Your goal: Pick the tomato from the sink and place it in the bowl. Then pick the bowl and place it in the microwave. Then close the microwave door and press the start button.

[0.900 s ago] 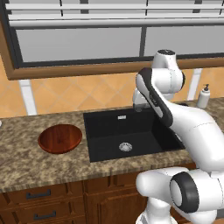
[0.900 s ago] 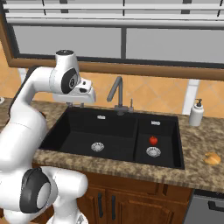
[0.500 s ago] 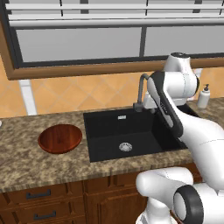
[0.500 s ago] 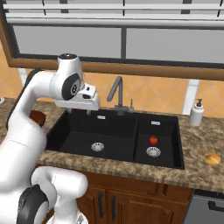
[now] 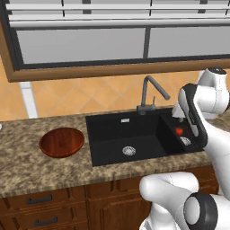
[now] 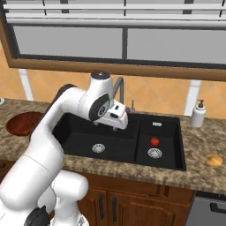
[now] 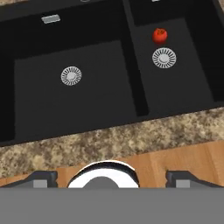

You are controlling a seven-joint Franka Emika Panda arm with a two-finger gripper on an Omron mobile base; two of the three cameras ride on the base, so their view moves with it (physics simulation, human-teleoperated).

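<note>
Since the tomato [image 6: 154, 141] is sitting in the sink's [image 6: 79, 140] smaller right basin beside its drain, the spread-open, empty gripper [image 6: 117, 126] is needing a straight-down approach, I'd say.

A speckled brown granite counter [image 6: 194, 148] carries a shallow reddish-brown wooden bowl [image 5: 61, 142] resting well left of the gripper, a white soap dispenser [image 6: 198, 114] standing far to its right, and a small orange-brown lump [image 6: 213, 160] beyond that.
</note>
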